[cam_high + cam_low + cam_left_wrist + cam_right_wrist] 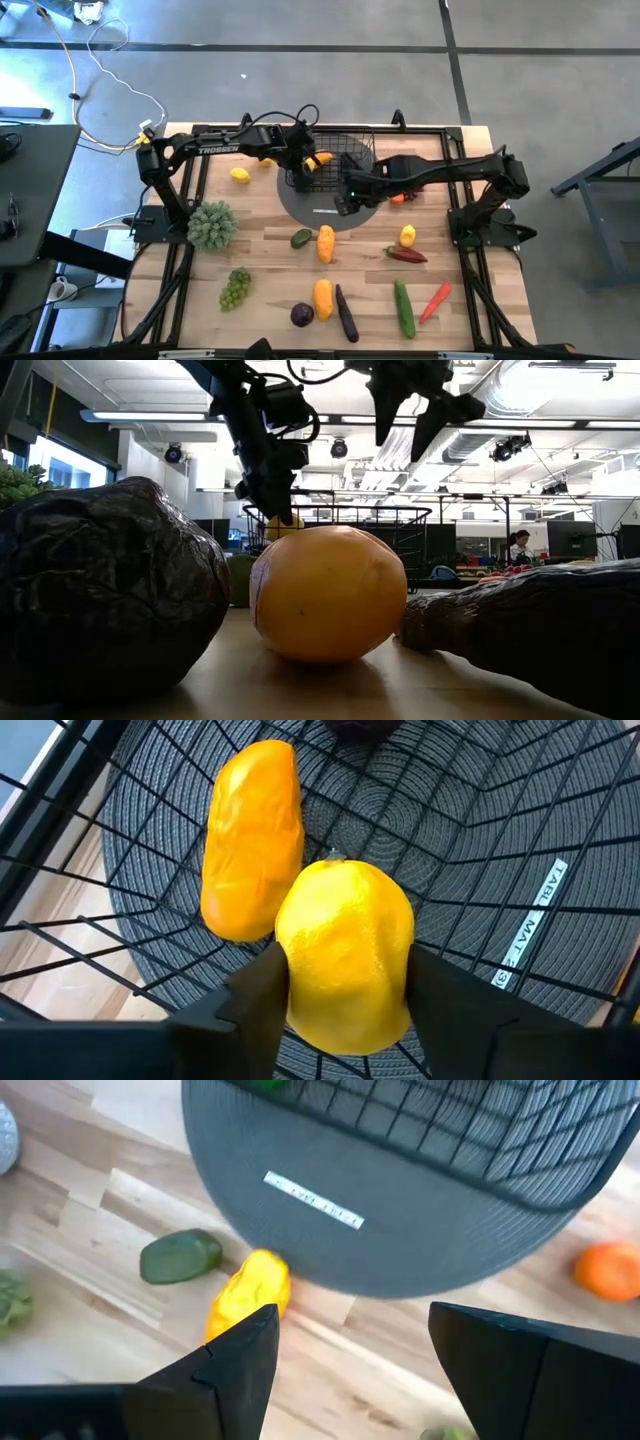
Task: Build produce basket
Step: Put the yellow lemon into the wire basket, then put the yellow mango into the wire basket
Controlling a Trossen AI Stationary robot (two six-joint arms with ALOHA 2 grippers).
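Note:
The black wire basket [350, 150] stands on a round grey disc [320, 212] at the table's far middle. An orange-yellow piece [250, 840] lies in the basket, and something dark purple [360, 725] lies beyond it. My left gripper [302, 168] is over the basket's left part, opening around a yellow lemon [345, 970]; the gripper also shows in the low view [275, 495]. My right gripper [345, 203] hangs open and empty above the disc's near part, just in front of the basket; its spread fingers show in the low view [410, 415]. My left gripper has the lemon between its two fingers, one on each of the lemon's sides [290, 990]. The fingers come from above, pointing down into the basket. The lemon is clear of the basket's bottom, beside the orange-yellow piece.
Loose produce lies on the wooden table: a lemon [240, 175], a leafy green bunch [212, 225], green grapes [235, 288], an avocado [300, 238], an orange-yellow piece [326, 243], a second lemon [407, 236], a red pepper [405, 255], a cucumber [403, 307], an aubergine [346, 312], an orange [605, 1270].

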